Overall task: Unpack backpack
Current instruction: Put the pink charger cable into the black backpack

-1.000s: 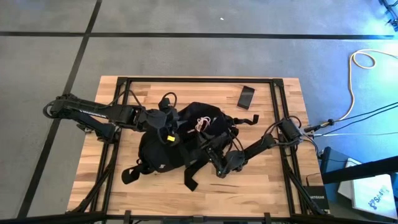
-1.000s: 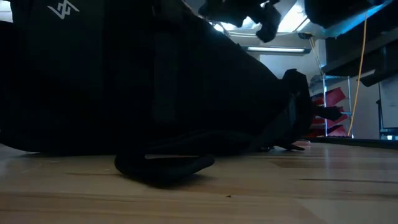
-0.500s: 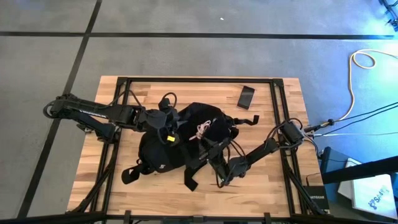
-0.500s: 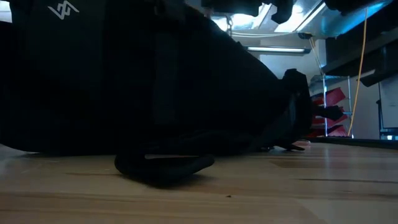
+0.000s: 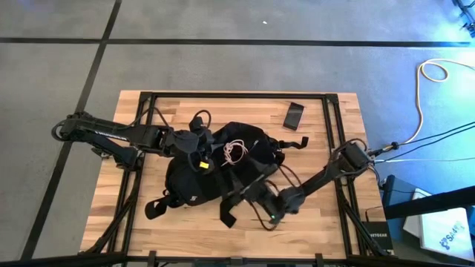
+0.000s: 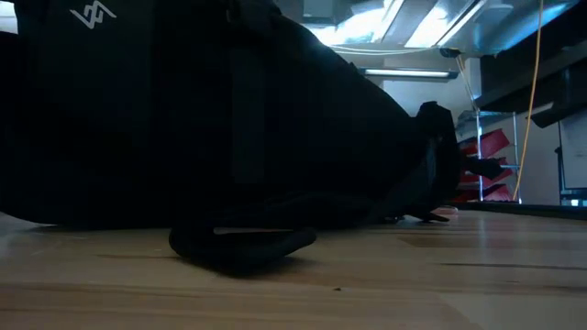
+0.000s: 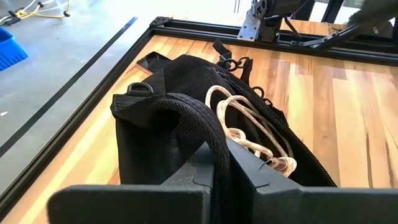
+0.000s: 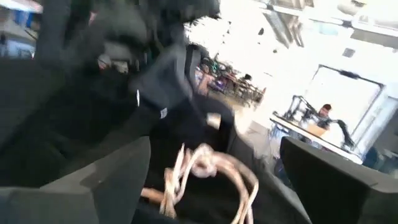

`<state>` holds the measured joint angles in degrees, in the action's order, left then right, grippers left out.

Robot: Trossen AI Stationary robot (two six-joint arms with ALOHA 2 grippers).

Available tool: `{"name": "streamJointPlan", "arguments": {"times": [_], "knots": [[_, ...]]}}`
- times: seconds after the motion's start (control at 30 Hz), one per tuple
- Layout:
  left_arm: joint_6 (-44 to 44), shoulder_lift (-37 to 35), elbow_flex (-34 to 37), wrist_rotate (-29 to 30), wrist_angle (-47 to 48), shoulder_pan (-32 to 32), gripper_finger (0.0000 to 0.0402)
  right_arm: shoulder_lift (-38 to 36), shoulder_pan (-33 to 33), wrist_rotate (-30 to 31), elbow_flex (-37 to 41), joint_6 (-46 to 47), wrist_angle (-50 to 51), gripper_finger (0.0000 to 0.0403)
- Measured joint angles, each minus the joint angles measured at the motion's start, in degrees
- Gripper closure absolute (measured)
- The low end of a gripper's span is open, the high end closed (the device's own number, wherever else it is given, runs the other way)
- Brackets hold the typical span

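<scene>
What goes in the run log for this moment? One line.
left claw: shut on strap of large black fabric backpack | right claw: open, empty | pale coiled cord: lying on backpack

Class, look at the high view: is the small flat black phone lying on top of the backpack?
No: the small flat black phone lies on bare wood, apart from the large black fabric backpack.

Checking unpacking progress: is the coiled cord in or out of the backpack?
Out: the coiled cord lies on top of the backpack.
</scene>
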<state>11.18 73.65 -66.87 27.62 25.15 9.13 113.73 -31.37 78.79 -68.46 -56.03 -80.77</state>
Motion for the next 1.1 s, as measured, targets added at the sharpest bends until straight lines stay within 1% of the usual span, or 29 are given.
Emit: {"name": "streamJointPlan", "arguments": {"times": [0.07,0.17,0.23,0.3,0.43,0.47,0.5,0.57,0.63,0.73,0.9,1.0,1.03,1.1], "knots": [[0.0,0.0,0.0,0.0,0.0,0.0,0.0396,-2.2,0.8,-0.4,-0.3,-0.1,2.6,0.0075],[0.0,0.0,0.0,0.0,0.0,0.0,0.0396,-4.3,3.4,-0.5,-0.3,0.3,8.0,0.0125],[0.0,0.0,0.0,0.0,0.0,0.0,0.0396,-4.8,5.4,-0.8,-0.3,-0.2,12.9,0.0176],[0.0,0.0,0.0,0.0,-0.1,0.0,0.0396,-5.5,7.1,-1.3,-0.3,-2.2,20.6,0.0233],[0.0,0.0,0.0,0.0,0.0,0.0,0.0396,-6.9,10.4,-2.6,-0.3,-4.8,40.6,0.0358],[0.0,0.0,0.0,0.0,0.0,0.0,0.0396,-7.2,11.0,-2.6,-0.2,-4.9,44.9,0.0379],[0.0,0.0,0.0,0.0,0.0,0.0,0.0396,-7.5,11.7,-2.9,-0.2,-4.9,48.6,0.039],[0.0,0.0,0.0,0.0,0.0,0.0,0.0396,-8.5,12.8,-3.0,-0.2,-3.5,53.3,0.0385],[0.0,0.0,0.0,0.0,0.0,0.0,0.0396,-9.3,13.2,-2.9,-0.2,-2.0,54.1,0.0377],[0.0,0.0,0.0,0.0,0.0,0.0,0.0396,-10.7,13.1,-3.2,-0.2,0.3,53.9,0.0375],[0.0,0.0,0.0,0.0,0.0,0.0,0.0396,-15.2,13.0,-3.8,-0.2,0.5,53.7,0.0398],[0.0,0.0,0.0,0.0,0.0,0.0,0.0396,-16.6,13.2,-5.3,-0.2,0.3,54.8,0.04],[0.0,0.0,0.0,0.0,0.0,0.0,0.0396,-17.1,13.2,-6.0,-0.4,0.5,56.3,0.0401],[0.0,0.0,0.0,0.0,0.0,0.0,0.0396,-17.8,13.2,-7.2,-2.5,3.6,63.7,0.0402]]}}
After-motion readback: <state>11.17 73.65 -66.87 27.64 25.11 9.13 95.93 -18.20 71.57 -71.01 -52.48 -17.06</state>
